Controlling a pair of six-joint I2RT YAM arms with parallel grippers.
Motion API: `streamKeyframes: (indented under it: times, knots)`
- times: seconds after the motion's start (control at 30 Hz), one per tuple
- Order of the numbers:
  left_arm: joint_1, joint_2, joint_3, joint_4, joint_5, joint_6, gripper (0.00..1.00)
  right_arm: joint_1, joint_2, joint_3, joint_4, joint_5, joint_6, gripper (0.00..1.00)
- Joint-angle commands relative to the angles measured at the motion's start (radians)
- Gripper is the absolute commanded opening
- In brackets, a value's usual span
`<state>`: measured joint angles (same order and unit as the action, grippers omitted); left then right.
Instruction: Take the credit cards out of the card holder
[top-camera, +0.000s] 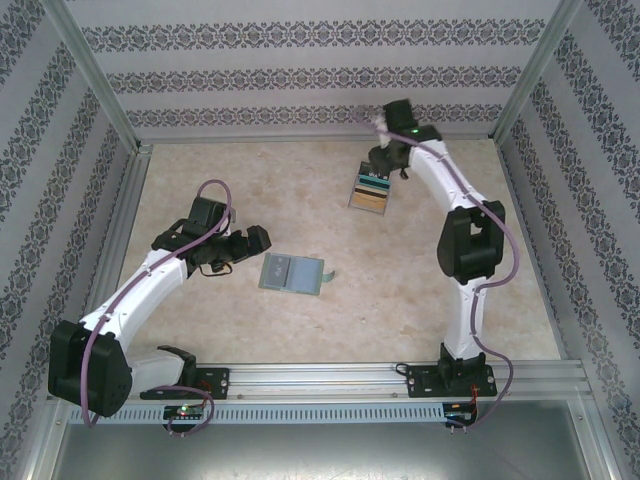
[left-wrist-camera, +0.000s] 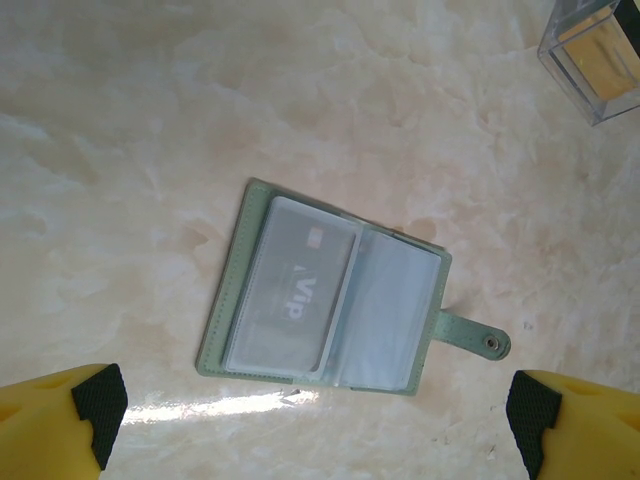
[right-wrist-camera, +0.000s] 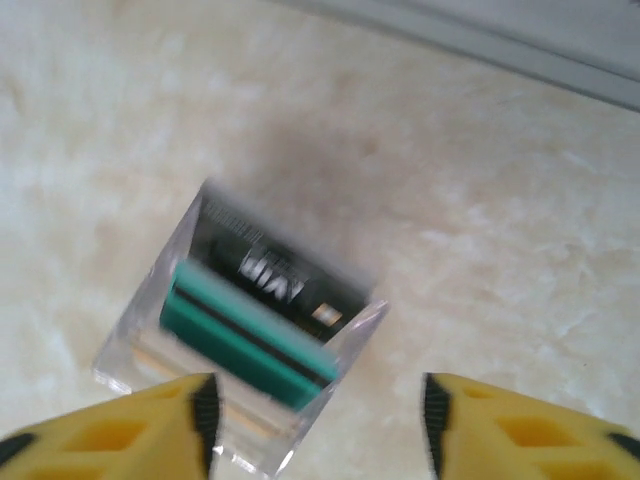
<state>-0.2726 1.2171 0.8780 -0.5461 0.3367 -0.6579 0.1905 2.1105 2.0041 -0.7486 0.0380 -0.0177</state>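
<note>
Green card holder (left-wrist-camera: 395, 315), grey card (left-wrist-camera: 300, 295) inside

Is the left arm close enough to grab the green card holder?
Probably yes. The left pincer is wide open and right next to the card holder, which lies flat and unfolded on the table. Nothing sits between them.

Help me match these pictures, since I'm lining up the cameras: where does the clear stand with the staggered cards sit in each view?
Top external: the clear stand sits right of centre, toward the far edge.
Left wrist: top right corner, cut off by the frame.
Right wrist: lower left of centre, just ahead of the open right gripper.
Shared landmark: the marbled table beneath it.
</note>
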Motion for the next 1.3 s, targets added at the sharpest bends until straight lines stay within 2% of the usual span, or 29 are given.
streamKeyframes:
  times: [0.0, 0.13, 0.17, 0.2, 0.27, 0.53, 0.6, 0.77, 0.9, 1.27]
  knots:
    - [0.017, 0.003, 0.039, -0.010, 0.006, -0.001, 1.00, -0.046, 0.045, 0.060, 0.004, -0.162, 0.237, 0.64]
    - [0.017, 0.001, 0.054, -0.031, -0.005, -0.003, 1.00, -0.088, 0.121, 0.139, 0.038, -0.293, 0.336, 0.68]
    - [0.018, 0.002, 0.056, -0.037, -0.008, -0.004, 1.00, -0.098, 0.150, 0.169, 0.037, -0.331, 0.354, 0.77]
    - [0.017, 0.002, 0.060, -0.042, -0.010, -0.005, 1.00, -0.106, 0.175, 0.194, 0.037, -0.360, 0.370, 0.79]
    - [0.018, 0.002, 0.064, -0.052, -0.017, -0.009, 1.00, -0.127, 0.227, 0.246, 0.043, -0.439, 0.403, 0.76]
    - [0.018, -0.028, 0.056, -0.081, -0.050, -0.028, 1.00, -0.176, 0.356, 0.336, 0.076, -0.613, 0.465, 0.79]
    - [0.018, -0.032, 0.052, -0.086, -0.052, -0.031, 1.00, -0.184, 0.381, 0.351, 0.072, -0.633, 0.471, 0.94]
    - [0.017, -0.033, 0.053, -0.089, -0.056, -0.032, 1.00, -0.191, 0.421, 0.364, 0.073, -0.668, 0.465, 0.94]
    - [0.017, -0.029, 0.058, -0.091, -0.058, -0.029, 1.00, -0.192, 0.463, 0.394, 0.063, -0.750, 0.460, 0.95]
    - [0.017, -0.025, 0.052, -0.084, -0.057, -0.027, 1.00, -0.179, 0.472, 0.370, 0.040, -0.855, 0.407, 0.95]
